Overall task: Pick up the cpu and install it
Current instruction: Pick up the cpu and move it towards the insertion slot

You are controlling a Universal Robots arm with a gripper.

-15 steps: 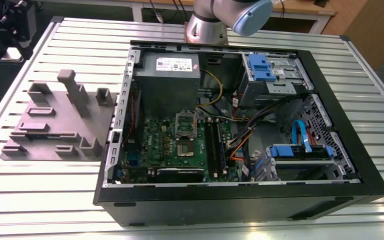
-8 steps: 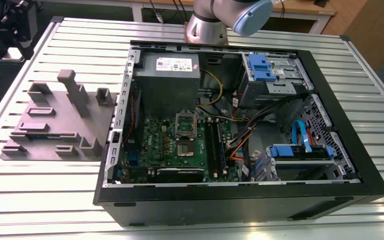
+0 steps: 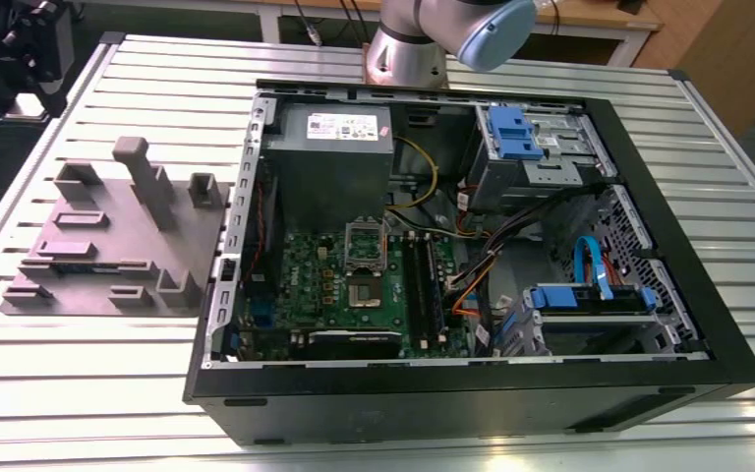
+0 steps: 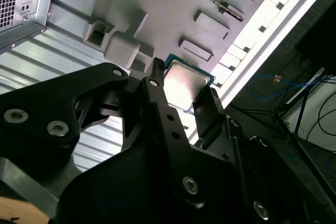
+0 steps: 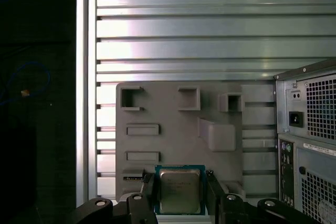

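The cpu (image 5: pixel 179 190) (image 4: pixel 185 83) is a small square chip with a shiny silver top and a thin dark rim. In both wrist views it sits between the two black fingers of my gripper (image 5: pixel 180 191) (image 4: pixel 183 94), which is shut on its opposite edges. It hangs well above the grey plastic block tray (image 5: pixel 178 140) (image 4: pixel 173 3), clear of the tray's surface. In the exterior view the tray (image 3: pixel 115 246) lies on the slatted table at the exterior view's left, beside the open computer case (image 3: pixel 470 246). The green motherboard (image 3: pixel 319 270) lies inside the case, with its metal-framed socket (image 3: pixel 366 265).
The arm's base (image 3: pixel 411 49) stands behind the case. Inside the case are a power supply (image 3: pixel 335 147), blue-tabbed drive bays (image 3: pixel 535 147) and loose cables (image 3: pixel 483 265). The case's rear panel (image 5: pixel 310 145) stands beside the tray. The table edge (image 5: pixel 86 103) runs beyond the tray, with dark floor past it.
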